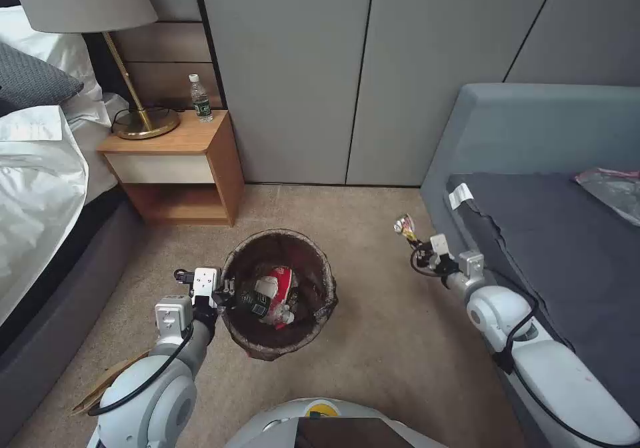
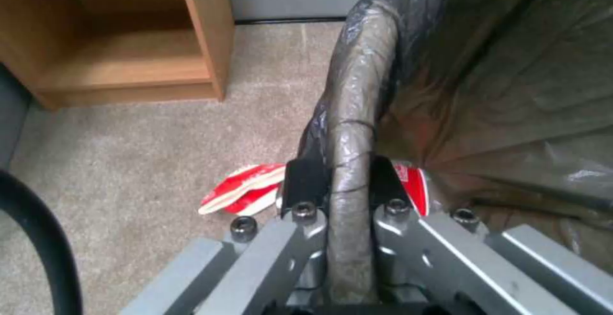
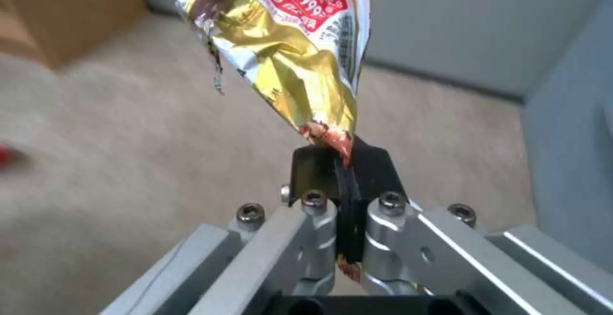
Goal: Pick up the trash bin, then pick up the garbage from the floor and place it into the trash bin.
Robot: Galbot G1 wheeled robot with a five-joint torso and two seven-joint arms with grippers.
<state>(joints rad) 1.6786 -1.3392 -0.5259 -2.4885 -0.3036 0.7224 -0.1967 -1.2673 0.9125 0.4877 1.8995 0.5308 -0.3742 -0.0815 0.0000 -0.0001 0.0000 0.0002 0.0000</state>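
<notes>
Beds: two; one with white sheets (image 1: 33, 188) at the robot's left, one grey upholstered with a dark mattress (image 1: 553, 248) at its right.
Wooden nightstand (image 1: 180, 168): one, beside the white bed; it carries one brass lamp (image 1: 127, 68) and one clear plastic bottle with a green label (image 1: 201, 99).
Round trash bin with a dark brown-black bag folded over its rim (image 1: 280, 241): one, between the two arms, over the beige carpet (image 1: 373, 341).
Litter inside the bin: one red-white paper carton (image 1: 280, 285), one dark bottle-like piece (image 1: 253, 303) and white crumpled pieces; the exact number I cannot tell.
Left gripper (image 2: 342, 181): one, clenched on the bin's rim at the side nearest the left arm, one finger outside and one inside the bag.
Right gripper (image 3: 342, 166): one, raised above the carpet near the grey bed's corner, clamped on the lower end of one yellow-gold snack wrapper with red-white print (image 3: 287, 42).
Red-white paper carton on the carpet (image 2: 246, 193): one, lying just beside the bin in the left wrist view.
Tan cardboard (image 1: 100, 385): one flat piece on the floor by the left arm.
</notes>
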